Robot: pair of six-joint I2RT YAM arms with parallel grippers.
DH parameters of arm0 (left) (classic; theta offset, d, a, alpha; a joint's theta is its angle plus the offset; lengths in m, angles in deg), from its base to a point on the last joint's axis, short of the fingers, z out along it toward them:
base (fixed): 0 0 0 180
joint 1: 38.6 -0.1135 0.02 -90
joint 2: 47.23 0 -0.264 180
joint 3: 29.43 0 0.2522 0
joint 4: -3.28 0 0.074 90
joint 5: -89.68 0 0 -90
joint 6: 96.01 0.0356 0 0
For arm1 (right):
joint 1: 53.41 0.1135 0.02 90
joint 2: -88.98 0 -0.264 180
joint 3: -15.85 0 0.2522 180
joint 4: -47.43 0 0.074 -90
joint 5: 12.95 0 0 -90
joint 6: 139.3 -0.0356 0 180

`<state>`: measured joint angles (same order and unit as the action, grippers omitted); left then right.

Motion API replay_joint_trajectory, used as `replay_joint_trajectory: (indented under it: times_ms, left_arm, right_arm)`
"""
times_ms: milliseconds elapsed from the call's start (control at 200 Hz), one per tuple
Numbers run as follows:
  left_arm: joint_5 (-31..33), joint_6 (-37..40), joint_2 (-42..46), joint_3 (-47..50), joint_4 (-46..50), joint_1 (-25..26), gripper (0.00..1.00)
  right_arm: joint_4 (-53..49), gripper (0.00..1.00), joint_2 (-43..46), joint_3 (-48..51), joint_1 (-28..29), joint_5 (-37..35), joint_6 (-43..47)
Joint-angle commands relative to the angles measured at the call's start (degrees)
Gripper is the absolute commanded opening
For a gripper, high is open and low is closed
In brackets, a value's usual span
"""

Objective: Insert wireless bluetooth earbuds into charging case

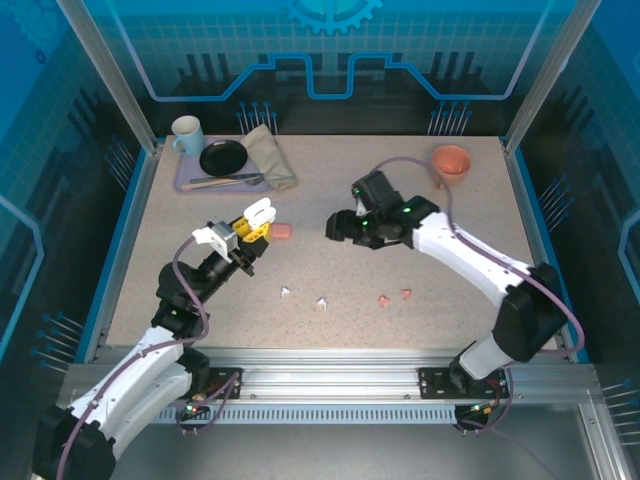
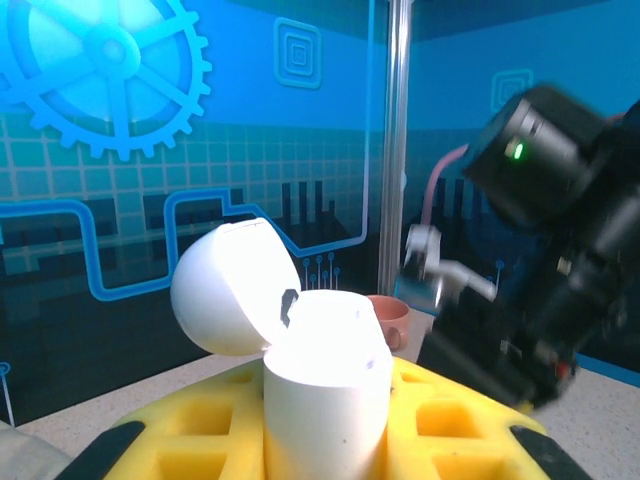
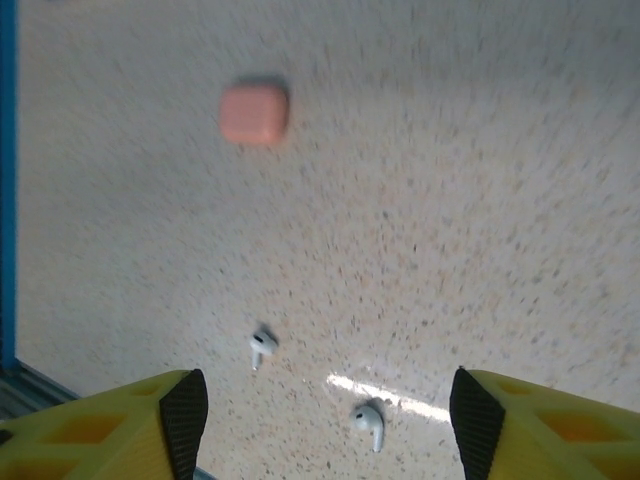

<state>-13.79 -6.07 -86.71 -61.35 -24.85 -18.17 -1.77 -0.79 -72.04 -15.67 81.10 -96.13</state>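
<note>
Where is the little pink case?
In the top view, the pink case lies on the table, just right of the left hand holding the white case.

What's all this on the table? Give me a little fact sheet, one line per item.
left gripper: shut on white case, lid open
right gripper: open, empty
white earbuds: two, loose on table
pink earbuds: two, loose, right of the white pair
pink case: on table, beside left gripper
far edge: mug at left, cup at right
earbuds in a case: none seen
</note>
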Motion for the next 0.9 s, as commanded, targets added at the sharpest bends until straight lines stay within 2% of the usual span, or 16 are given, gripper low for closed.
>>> replay_joint_trajectory:
  times_ms: [0,195,340,555,895]
  left_arm:
    - [2.77,-0.40,0.07,-0.04,-2.49,0.28,0.00]
    - [6.89,-0.47,-1.85,-0.91,-5.55,0.28,0.00]
    - [8.50,-0.46,-3.66,-1.58,-7.74,0.31,0.00]
    - [9.64,-0.16,-4.71,-1.86,-9.57,0.23,0.00]
    - [10.09,0.05,-4.26,-1.47,-10.14,0.12,0.00]
  right_arm:
    - [0.14,0.67,-5.68,-1.80,5.10,-0.94,-5.21]
    - [-5.00,0.63,-18.31,-10.08,10.91,-4.93,-12.61]
    - [-7.63,0.61,-24.40,-14.69,13.98,-5.79,-20.67]
    - [-8.97,0.60,-29.45,-18.81,17.73,-5.62,-29.91]
    - [-13.59,0.59,-34.63,-24.25,19.99,-5.22,-35.81]
